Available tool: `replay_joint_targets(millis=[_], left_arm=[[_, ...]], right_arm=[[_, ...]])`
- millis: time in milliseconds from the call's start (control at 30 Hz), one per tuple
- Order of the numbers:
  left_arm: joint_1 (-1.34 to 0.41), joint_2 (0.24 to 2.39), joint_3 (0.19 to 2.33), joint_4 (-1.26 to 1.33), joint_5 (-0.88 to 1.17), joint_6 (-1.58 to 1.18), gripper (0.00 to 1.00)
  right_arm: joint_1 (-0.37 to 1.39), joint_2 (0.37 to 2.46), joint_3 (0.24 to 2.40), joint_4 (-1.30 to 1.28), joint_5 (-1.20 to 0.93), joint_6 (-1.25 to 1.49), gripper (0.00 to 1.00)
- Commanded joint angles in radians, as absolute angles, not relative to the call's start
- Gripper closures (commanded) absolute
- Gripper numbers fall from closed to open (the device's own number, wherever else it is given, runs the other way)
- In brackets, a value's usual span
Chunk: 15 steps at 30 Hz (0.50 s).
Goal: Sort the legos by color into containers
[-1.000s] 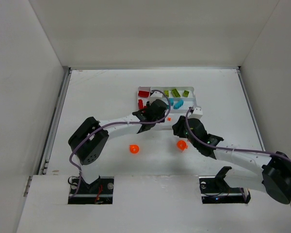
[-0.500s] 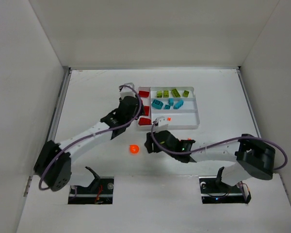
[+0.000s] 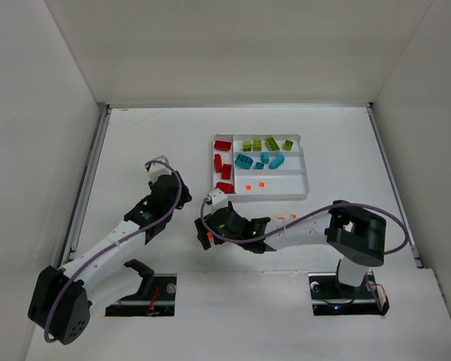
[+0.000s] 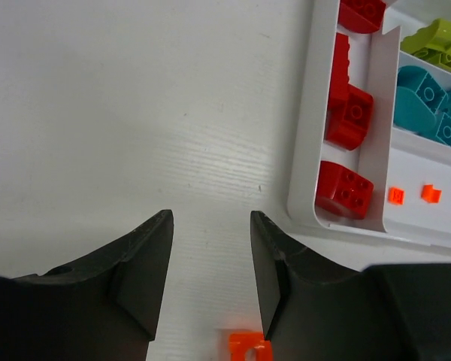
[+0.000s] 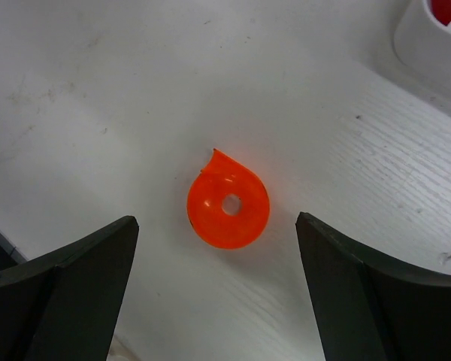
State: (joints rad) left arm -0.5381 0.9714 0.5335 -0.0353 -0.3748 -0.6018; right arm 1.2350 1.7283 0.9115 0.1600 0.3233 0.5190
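Note:
A round orange lego (image 5: 228, 209) with a centre hole lies flat on the table. My right gripper (image 5: 216, 219) is open wide above it, one finger on each side and neither touching; from above, the right gripper (image 3: 208, 229) nearly hides it. My left gripper (image 4: 210, 218) is open and holds nothing, left of the white tray (image 4: 304, 177); the same round orange lego (image 4: 248, 347) shows by its right finger. The tray (image 3: 304, 169) holds red legos (image 3: 224, 167), yellow-green legos (image 3: 269, 144), teal legos (image 3: 259, 160) and two tiny orange bits (image 3: 255, 185). The left gripper (image 3: 163, 184) is apart from it.
Orange specks (image 3: 286, 217) show at the edge of my right forearm, which lies across the table below the tray. White walls close in the table on three sides. The tray's corner (image 5: 428, 45) stands just beyond the right gripper.
My right arm swung left from below the tray to the round orange lego and its jaws opened wide. My left arm drew back from the tray toward the left.

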Motion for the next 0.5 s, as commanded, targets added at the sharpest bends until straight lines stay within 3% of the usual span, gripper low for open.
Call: replay_joint_targets(millis=[0, 333, 467], left_arm=[[-0.524, 0.911, 0.509, -0.049, -0.383, -0.630, 0.57], [-0.515, 0.850, 0.483, -0.086, -0.388, -0.638, 0.57], [-0.519, 0.839, 0.479, -0.098, -0.388, -0.640, 0.57]], right_arm=[[1.246, 1.766, 0.979, 0.141, 0.318, 0.514, 0.10], [1.239, 1.847, 1.031, 0.111, 0.357, 0.511, 0.28], [1.242, 1.873, 1.054, 0.074, 0.406, 0.500, 0.48]])
